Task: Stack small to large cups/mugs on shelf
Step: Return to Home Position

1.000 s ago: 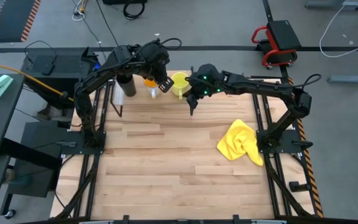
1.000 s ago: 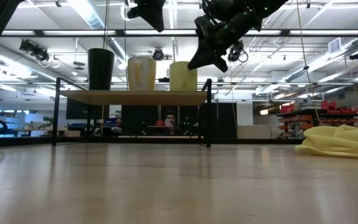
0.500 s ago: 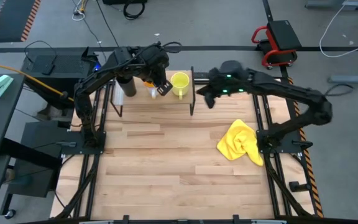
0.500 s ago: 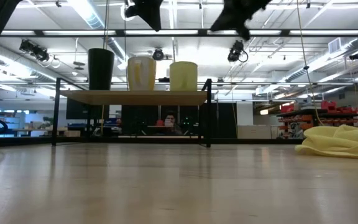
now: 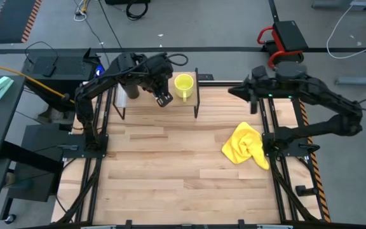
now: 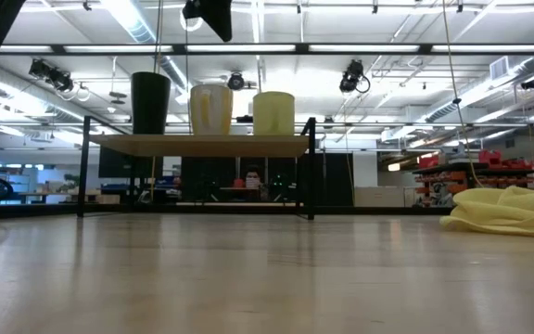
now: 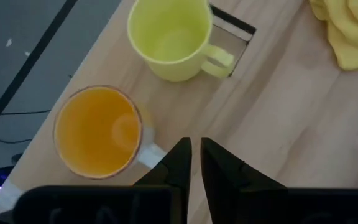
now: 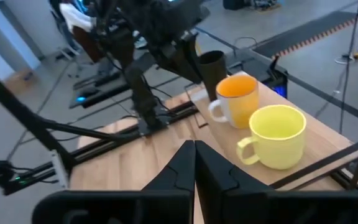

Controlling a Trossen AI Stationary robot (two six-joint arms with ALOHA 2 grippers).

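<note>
Three cups stand upright in a row on the shelf (image 6: 197, 144): a black cup (image 6: 150, 102), an orange cup with a pale base (image 6: 211, 109) and a yellow-green mug with a handle (image 6: 273, 112). From above, the orange cup (image 7: 98, 130) and the mug (image 7: 169, 37) are both empty. My left gripper (image 5: 162, 98) hangs shut above the shelf, near the orange cup, and touches nothing. My right gripper (image 5: 250, 95) is shut and empty, off to the right of the shelf. In its wrist view (image 8: 194, 155) the mug (image 8: 277, 135) lies well ahead.
A crumpled yellow cloth (image 5: 246, 145) lies on the table's right side, also in the low view (image 6: 508, 209). Wide bare tabletop (image 5: 170, 165) lies in front of the shelf. The shelf's black legs (image 6: 311, 167) stand on the table's far part.
My right gripper has drawn away from the yellow-green mug, up and toward the table's right edge, out of the low view. My left gripper has shifted a little toward the near edge above the shelf. The cups have kept still.
</note>
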